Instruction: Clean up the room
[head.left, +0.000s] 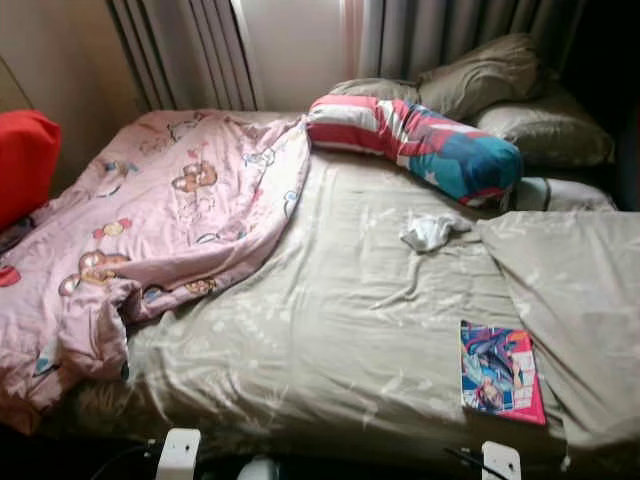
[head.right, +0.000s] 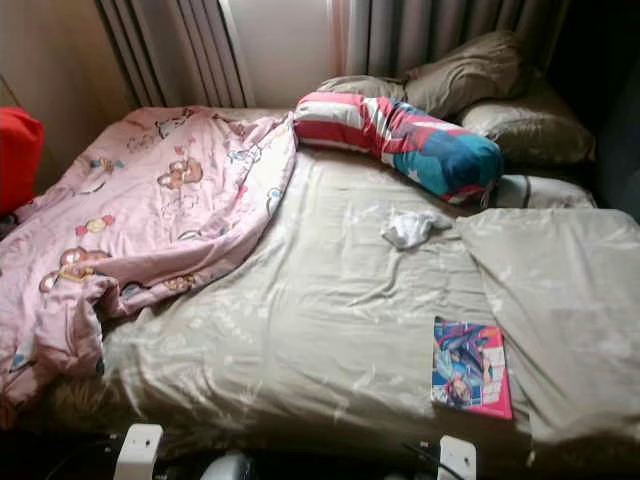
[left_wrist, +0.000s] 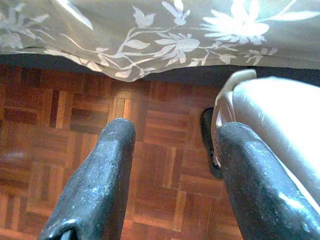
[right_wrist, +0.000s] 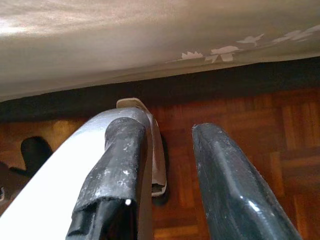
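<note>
1. Clutter lay on the bed (head.left: 330, 330): a book (head.left: 500, 372) near the foot edge toward the right side, a crumpled cloth (head.left: 432, 232) mid-mattress, and a pink quilt (head.left: 160, 220) heaped over the left side, spilling off the edge.
2. A striped bolster (head.left: 420, 145) rested askew before the pillows (head.left: 500, 95) at the head, likely left unmade.
3. Both arms hung low by the bed's foot edge; the left gripper (left_wrist: 172, 180) and right gripper (right_wrist: 167, 175) stood parted, empty, above parquet floor (left_wrist: 60, 125).
4. What the red object (head.left: 25, 160) at the left edge was could not be told.
</note>
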